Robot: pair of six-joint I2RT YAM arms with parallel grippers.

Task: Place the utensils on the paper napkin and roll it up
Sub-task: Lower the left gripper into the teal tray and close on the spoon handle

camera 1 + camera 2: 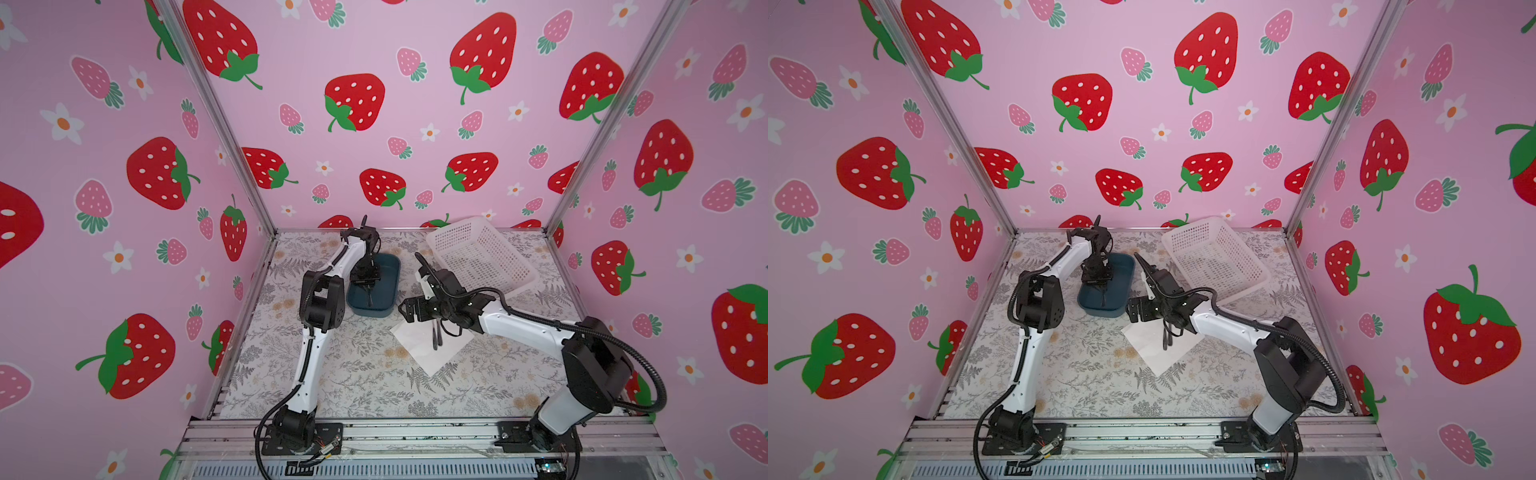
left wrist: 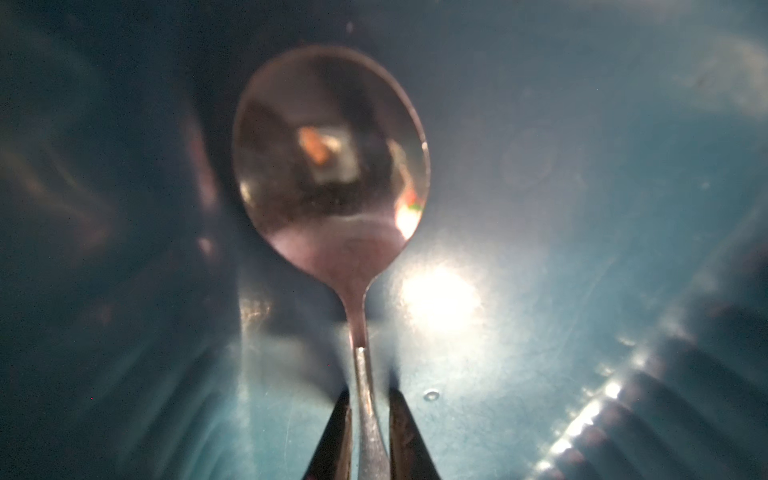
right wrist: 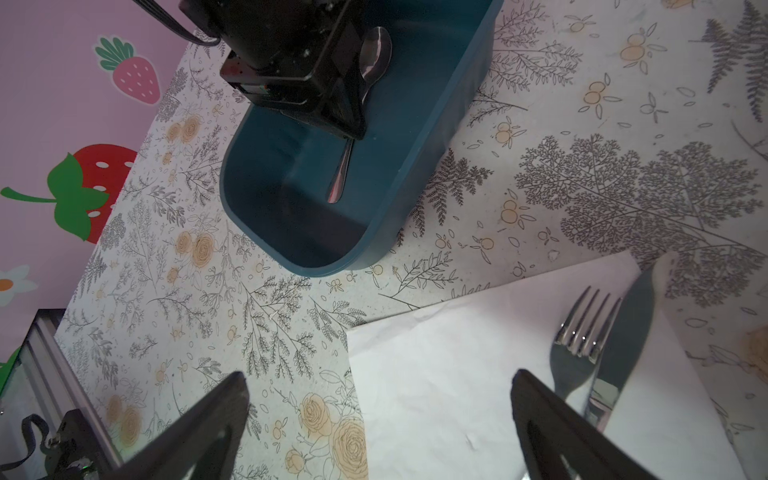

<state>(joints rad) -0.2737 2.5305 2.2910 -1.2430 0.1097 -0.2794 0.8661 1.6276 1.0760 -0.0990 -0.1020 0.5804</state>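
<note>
On the floral worktop [image 1: 353, 374], a white perforated basket [image 1: 453, 230] is seen toward the far right corner, and a blue tub [image 1: 370, 312] near the middle of the far edge. The paper napkin [image 1: 417, 345] is spread flat just right of the worktop's middle, one corner turned toward the front edge. The right gripper [image 3: 379, 374] is held over the napkin's tub-side edge, jaws spread wide with nothing between them. The left gripper [image 2: 368, 394] is lowered into the tub. The knife [image 3: 631, 328] and fork [image 3: 582, 332] are laid side by side on the napkin. The spoon [image 2: 328, 153] is inside the tub, its handle between the left jaws, which are not yet closed on it. Fetching the last utensil is judged to be the step in hand. The spoon must be lifted clear of the tub's wall, carried across and laid alongside the fork before any rolling is begun.
</note>
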